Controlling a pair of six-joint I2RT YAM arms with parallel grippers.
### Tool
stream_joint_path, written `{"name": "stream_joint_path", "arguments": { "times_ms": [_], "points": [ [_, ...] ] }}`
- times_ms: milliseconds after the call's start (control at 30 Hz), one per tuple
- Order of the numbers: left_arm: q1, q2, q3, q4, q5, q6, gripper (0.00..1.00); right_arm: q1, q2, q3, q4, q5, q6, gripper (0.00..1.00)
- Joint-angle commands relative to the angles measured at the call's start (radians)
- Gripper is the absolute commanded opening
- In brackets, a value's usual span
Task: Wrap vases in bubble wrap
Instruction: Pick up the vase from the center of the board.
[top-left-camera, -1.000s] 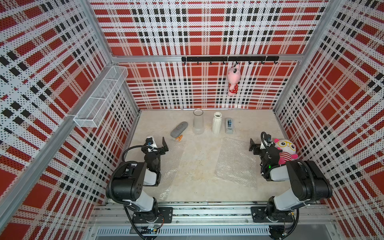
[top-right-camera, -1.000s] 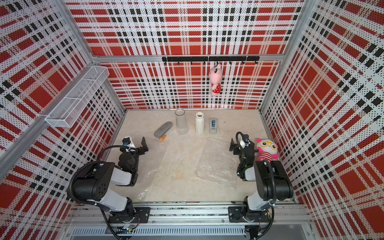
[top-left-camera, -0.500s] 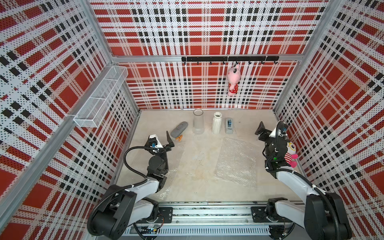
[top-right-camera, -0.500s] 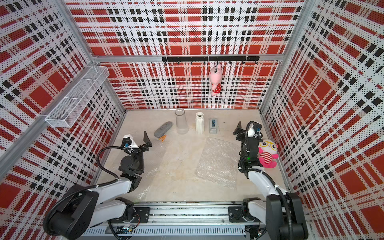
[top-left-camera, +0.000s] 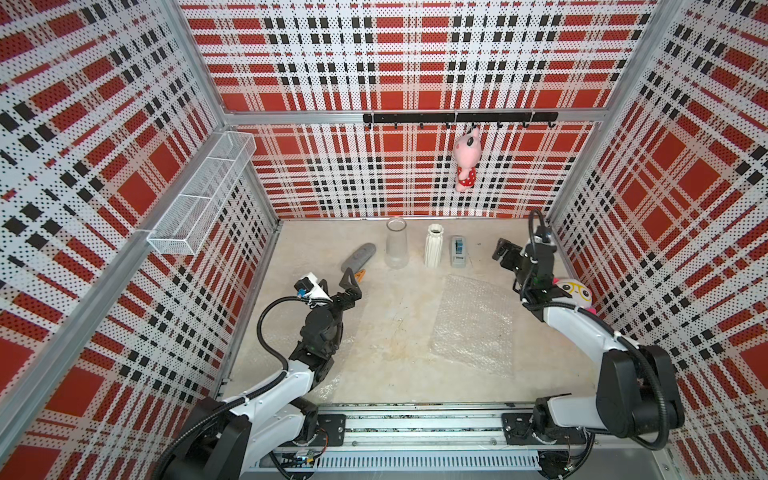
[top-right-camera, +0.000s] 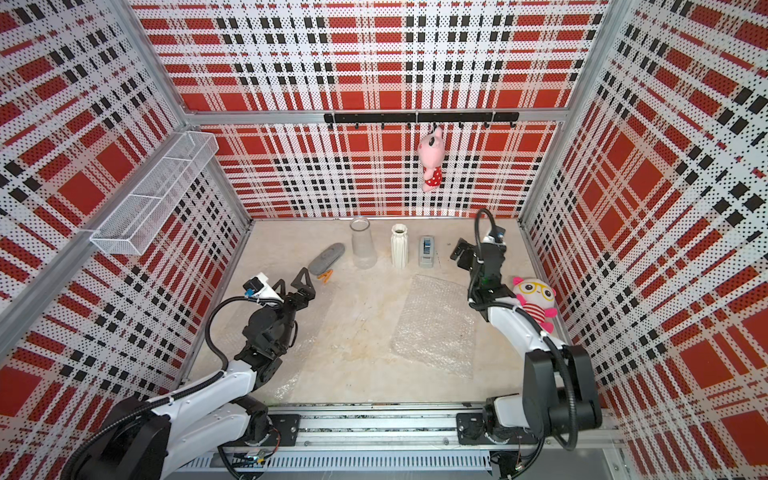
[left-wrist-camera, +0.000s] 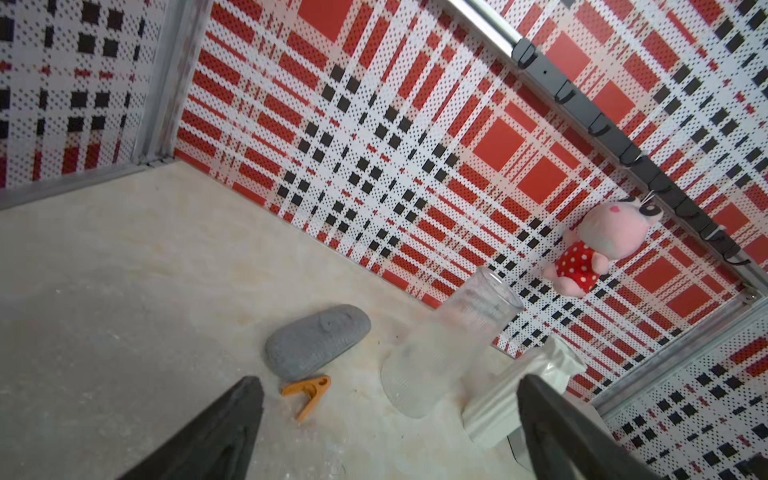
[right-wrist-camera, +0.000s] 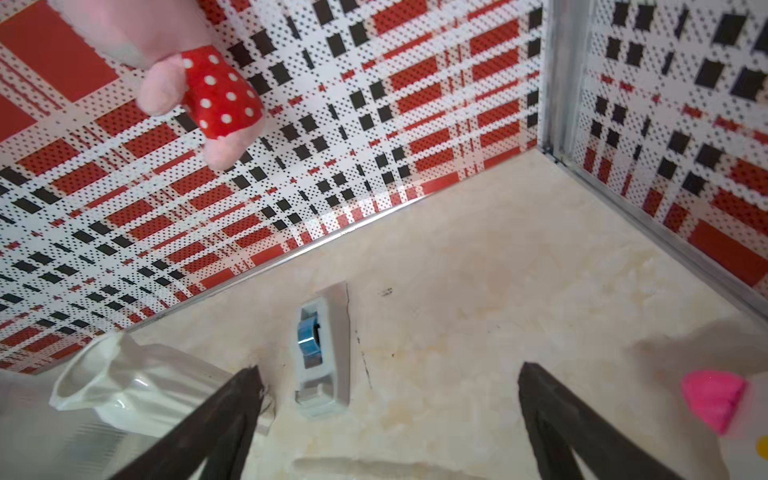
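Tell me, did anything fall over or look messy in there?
Nothing is spilled or broken. The clear vase and the white vase both stand upright. Only the bubble wrap sheet lies a bit crooked.

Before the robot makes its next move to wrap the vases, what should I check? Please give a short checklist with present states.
1. Left gripper open, holding nothing: ok.
2. Right gripper open, holding nothing: ok.
3. Clear glass vase upright, untouched: ok.
4. White ribbed vase upright, apart from the glass vase: ok.
5. Bubble wrap sheet near the right arm flat, nothing on it: ok.
6. Second bubble wrap sheet flat: cannot tell, the left arm hides part.
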Motion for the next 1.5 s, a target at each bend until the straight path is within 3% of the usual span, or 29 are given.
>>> {"name": "stream_joint_path", "arguments": {
  "times_ms": [0, 67, 167, 333, 533, 733, 1467],
  "points": [
    [0.015, 0.019, 0.021, -0.069, 0.059, -0.104, 0.98, 0.132, 0.094, 0.107, -0.159, 0.353, -0.166, 1.0],
    [0.021, 0.025, 0.011, -0.075, 0.039, -0.143, 0.98, 0.154, 0.134, 0.184, -0.23, 0.41, -0.137, 1.0],
    [0.026, 0.036, -0.035, -0.093, -0.057, -0.288, 0.98, 0.153, 0.151, 0.254, -0.331, 0.3, -0.041, 1.0],
    [0.036, 0.078, -0.052, -0.021, -0.026, -0.289, 0.98, 0.16, 0.115, 0.136, -0.077, -0.057, -0.054, 1.0],
    [0.02, 0.145, -0.024, -0.021, -0.057, -0.278, 0.98, 0.225, 0.209, 0.175, 0.025, -0.235, -0.079, 1.0],
    [0.027, 0.194, -0.01, -0.019, 0.002, -0.314, 0.99, 0.291, 0.33, 0.237, 0.142, -0.231, -0.109, 0.99],
    [0.047, 0.256, 0.008, 0.002, 0.058, -0.307, 0.98, 0.295, 0.585, 0.41, 0.192, -0.122, -0.159, 0.83]
  ]
}}
